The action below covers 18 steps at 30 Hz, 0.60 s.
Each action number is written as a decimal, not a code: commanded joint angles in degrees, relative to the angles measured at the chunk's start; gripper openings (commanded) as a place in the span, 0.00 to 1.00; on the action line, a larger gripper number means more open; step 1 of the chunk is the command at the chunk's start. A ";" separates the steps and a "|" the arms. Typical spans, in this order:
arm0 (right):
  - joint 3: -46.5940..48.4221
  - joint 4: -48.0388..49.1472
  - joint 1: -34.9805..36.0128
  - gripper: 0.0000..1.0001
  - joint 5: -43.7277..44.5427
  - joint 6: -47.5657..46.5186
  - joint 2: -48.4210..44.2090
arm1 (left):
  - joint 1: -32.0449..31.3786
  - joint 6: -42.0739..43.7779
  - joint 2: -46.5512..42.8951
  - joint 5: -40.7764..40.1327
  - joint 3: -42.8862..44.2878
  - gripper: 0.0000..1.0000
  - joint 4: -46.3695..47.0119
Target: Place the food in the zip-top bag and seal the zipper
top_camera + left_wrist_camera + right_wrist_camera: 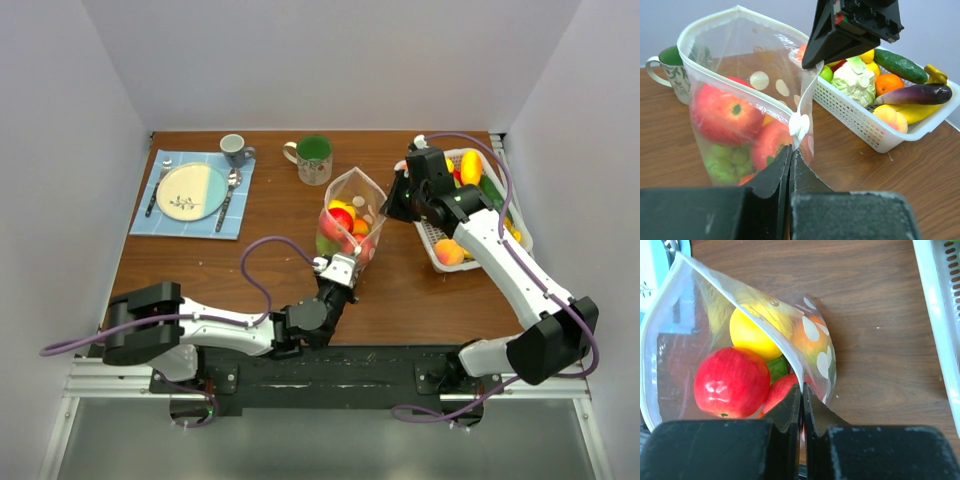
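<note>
The zip-top bag (352,200) stands upright mid-table with its mouth spread wide. Through its dotted clear wall (740,60) I see food: a red apple (722,115), a yellow fruit (752,335), more red, orange and green pieces. The zipper (705,22) rims the mouth, and its white slider (800,125) sits at the near corner. My left gripper (343,268) (790,148) is shut on the bag's edge just below that slider. My right gripper (393,205) (802,386) is shut on the rim on its right side.
A white slatted basket (440,255) (900,142) at the right holds several more toy fruits and vegetables. A green mug (314,158) stands just behind the bag. A small cup (236,148) and a plate (191,191) with cutlery on a blue mat (170,225) lie back left.
</note>
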 commanded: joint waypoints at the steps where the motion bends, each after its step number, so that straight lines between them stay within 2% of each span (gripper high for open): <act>1: 1.26 0.10 -0.10 0.14 -1.51 -0.61 -3.57 | -0.26 3.41 -6.24 0.93 -4.18 0.00 7.16; 3: 0.64 1.24 -0.10 0.20 -2.56 -1.57 -4.27 | -0.17 3.23 -10.63 4.25 -7.51 0.00 6.72; 6: 0.64 1.24 0.34 0.22 -2.74 -2.28 -4.89 | 0.09 2.00 -16.70 9.08 -11.55 0.00 4.09; 7: 0.64 1.33 0.52 0.25 -2.66 -2.46 -5.07 | 0.18 -0.87 -18.10 10.07 -12.36 0.00 3.12; 11: 0.90 1.51 3.06 0.34 -1.60 -3.95 -5.68 | 0.35 -3.53 -24.34 13.68 -16.57 0.00 0.48; 16: 0.99 5.01 5.00 0.48 -2.12 -12.64 -8.14 | 0.44 -4.94 -30.41 16.23 -22.38 0.00 -0.58; 18: 1.16 8.09 5.00 0.53 -5.35 -17.39 -9.80 | 0.62 -5.12 -34.28 15.27 -24.57 0.00 -1.28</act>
